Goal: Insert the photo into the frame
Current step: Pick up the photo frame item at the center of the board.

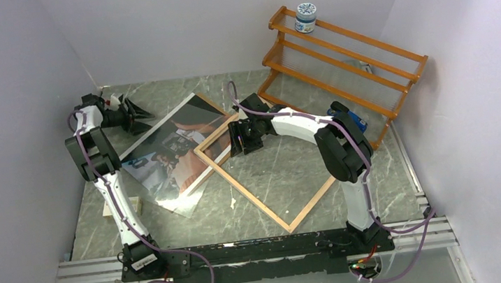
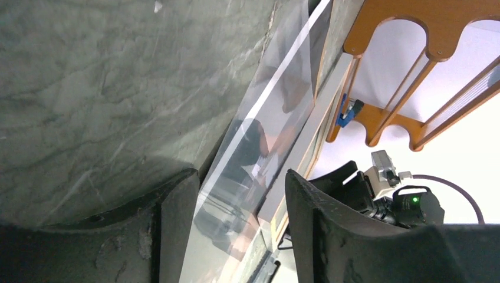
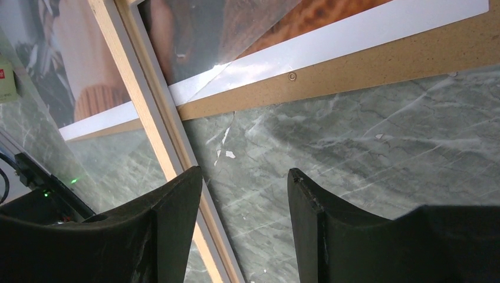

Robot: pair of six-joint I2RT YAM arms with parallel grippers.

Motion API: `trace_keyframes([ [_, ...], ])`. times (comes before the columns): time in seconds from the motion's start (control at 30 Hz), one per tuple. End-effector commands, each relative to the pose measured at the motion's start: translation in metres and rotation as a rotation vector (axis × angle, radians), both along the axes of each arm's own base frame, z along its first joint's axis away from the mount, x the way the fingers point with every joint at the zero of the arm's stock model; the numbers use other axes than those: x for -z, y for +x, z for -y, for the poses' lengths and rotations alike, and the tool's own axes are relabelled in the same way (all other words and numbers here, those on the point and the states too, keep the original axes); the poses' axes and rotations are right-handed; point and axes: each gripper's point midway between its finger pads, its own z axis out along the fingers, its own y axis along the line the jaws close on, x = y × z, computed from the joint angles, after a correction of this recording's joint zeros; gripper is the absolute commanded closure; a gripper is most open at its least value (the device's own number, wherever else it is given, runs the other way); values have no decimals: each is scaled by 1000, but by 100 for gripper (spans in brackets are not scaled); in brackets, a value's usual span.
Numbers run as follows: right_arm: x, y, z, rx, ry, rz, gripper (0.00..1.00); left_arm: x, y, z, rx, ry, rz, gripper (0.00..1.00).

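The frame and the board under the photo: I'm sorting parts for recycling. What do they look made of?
The frame: pale, bare-looking wood with faint grain, and a white face along one edge, probably painted. The board: tan, speckled, matte pressed fibre, likely hardboard.

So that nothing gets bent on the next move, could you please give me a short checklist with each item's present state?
1. Left gripper astride the photo's edge: ok.
2. Left gripper clamped on photo: not ok, jaws apart.
3. Right gripper open beside the frame rail: ok.
4. Frame back side up: ok, wood rim shows.
5. Frame clear of photo: not ok, its corner overlaps it.
6. Pane seated in frame: not ok, it lies over the photo.
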Motion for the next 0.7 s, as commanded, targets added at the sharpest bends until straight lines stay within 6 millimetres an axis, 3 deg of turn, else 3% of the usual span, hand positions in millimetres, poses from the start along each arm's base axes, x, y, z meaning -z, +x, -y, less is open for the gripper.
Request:
trace_keyframes([
  [0.0, -26, 9, -7, -15, 41, 48, 42, 31, -17, 12, 37, -69, -64, 40],
  [0.17, -30, 8, -8, -21, 41, 52, 42, 27, -6, 14, 28, -134, -15, 42],
  [0.37, -30, 4, -6, -23, 36, 48, 42, 10, 2, 16, 23, -180, 54, 58],
  [0.67, -26, 0, -5, -25, 26, 40, 42, -6, 20, 15, 10, -221, 163, 59],
])
